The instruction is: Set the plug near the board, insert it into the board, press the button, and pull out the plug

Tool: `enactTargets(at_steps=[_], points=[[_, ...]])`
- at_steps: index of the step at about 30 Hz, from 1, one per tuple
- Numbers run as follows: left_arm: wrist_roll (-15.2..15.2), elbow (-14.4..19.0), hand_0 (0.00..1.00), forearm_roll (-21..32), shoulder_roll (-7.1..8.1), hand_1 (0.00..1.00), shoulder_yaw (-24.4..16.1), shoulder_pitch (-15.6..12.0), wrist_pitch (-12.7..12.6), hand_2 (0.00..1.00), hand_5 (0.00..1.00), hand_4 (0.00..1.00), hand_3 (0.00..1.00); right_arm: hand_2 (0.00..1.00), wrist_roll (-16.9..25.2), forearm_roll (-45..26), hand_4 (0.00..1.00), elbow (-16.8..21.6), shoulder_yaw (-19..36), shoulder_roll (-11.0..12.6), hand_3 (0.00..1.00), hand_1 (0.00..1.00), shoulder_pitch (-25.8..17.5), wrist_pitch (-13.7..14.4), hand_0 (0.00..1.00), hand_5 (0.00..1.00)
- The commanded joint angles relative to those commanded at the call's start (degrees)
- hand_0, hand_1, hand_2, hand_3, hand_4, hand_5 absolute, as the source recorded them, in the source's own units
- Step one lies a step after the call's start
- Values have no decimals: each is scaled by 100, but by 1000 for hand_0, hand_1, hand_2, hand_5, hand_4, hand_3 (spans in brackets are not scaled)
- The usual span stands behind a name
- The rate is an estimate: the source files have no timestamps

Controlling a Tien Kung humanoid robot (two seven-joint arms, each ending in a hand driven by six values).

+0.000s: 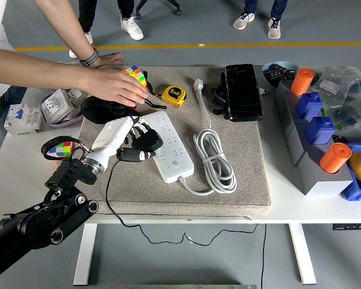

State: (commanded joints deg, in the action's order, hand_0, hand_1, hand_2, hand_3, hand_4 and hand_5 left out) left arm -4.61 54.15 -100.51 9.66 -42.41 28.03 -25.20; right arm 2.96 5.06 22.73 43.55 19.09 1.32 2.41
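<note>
A white power strip (169,146) lies slantwise on the grey mat (246,174), its white cable coiled (215,160) to the right and ending in a white plug (198,85) at the back. My left hand (135,143) is shut on a black plug (146,141) at the strip's left edge, just over the sockets. The plug's thin black cord (108,198) trails down off the table's front. My right arm is out of sight.
A person at the far left reaches both arms in; one hand (115,85) covers the colourful cube (135,75). Nearby are a black pouch (105,108), a yellow tape measure (173,94), a black case (242,91), and grey and blue bins (316,141) at right.
</note>
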Motion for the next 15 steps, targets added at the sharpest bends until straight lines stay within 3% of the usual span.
enactTargets(at_steps=[15], points=[[-32,-175,222,-27,-19,333,81,52,-35,431,36,846,537,638,-2,3,819,2,12,-2,516,659,-2,-2,606,512]])
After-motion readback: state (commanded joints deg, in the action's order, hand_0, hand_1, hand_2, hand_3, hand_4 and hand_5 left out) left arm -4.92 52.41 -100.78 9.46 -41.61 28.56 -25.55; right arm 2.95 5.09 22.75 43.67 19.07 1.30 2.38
